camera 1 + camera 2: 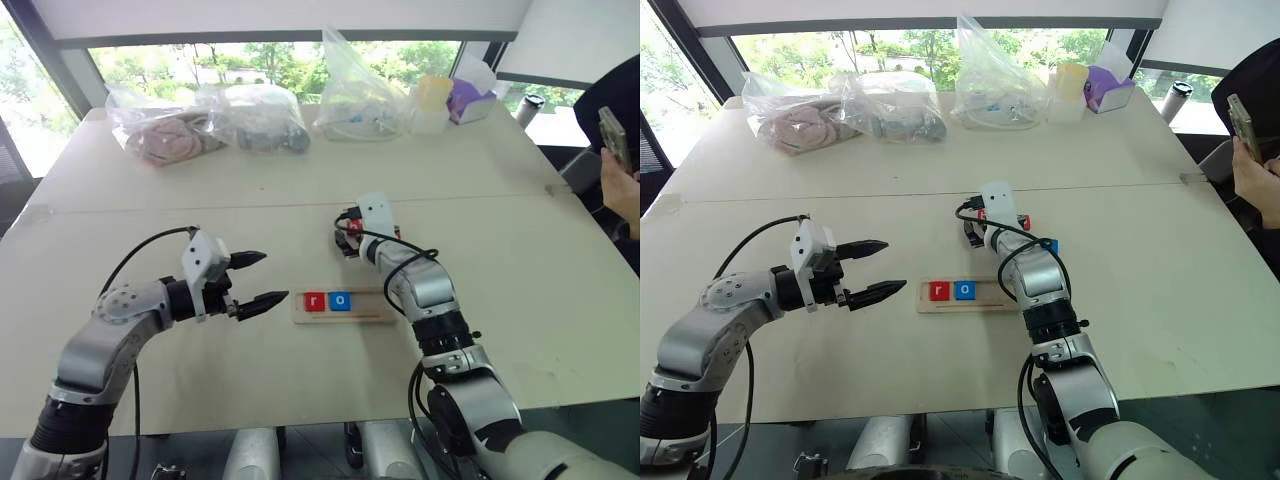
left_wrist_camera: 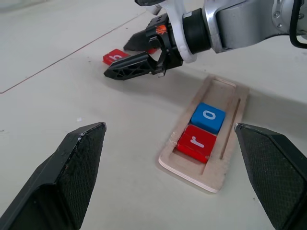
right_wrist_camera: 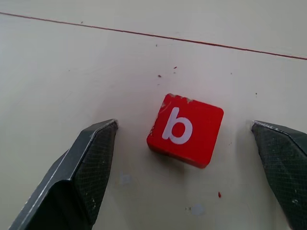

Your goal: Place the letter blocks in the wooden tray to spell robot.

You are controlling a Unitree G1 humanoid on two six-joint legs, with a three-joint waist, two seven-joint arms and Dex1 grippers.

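- A pale, matte table (image 1: 200, 200) is sitting under a bright window, with a thin seam line running across its top.
- The right gripper (image 3: 184, 158) is hanging low over the table with its jaws spread wide; its ribbed black fingers (image 3: 81, 167) are standing either side of a red "b" block (image 3: 185, 128), apart from it, and the block is lying flat and a little askew.
- The left gripper (image 1: 262, 280) is hovering just beside the tray's left end, its pointed jaws also gaping and gripping nothing.
- The wooden tray (image 2: 225, 96), a pale strip with rounded ends and a shallow groove, is lying between the arms, holding a red "r" block (image 2: 197, 142) at its left end and a blue "o" block (image 2: 208, 117) touching it.
- A blue block (image 1: 1051, 245) is peeking out behind the right arm, its letter hidden.
- Crinkled clear plastic bags (image 1: 255, 115) are lining the far edge; their contents are hard to make out.
- A person's hand (image 1: 622, 190) holding a phone (image 1: 613, 135) is being cut off at the right.
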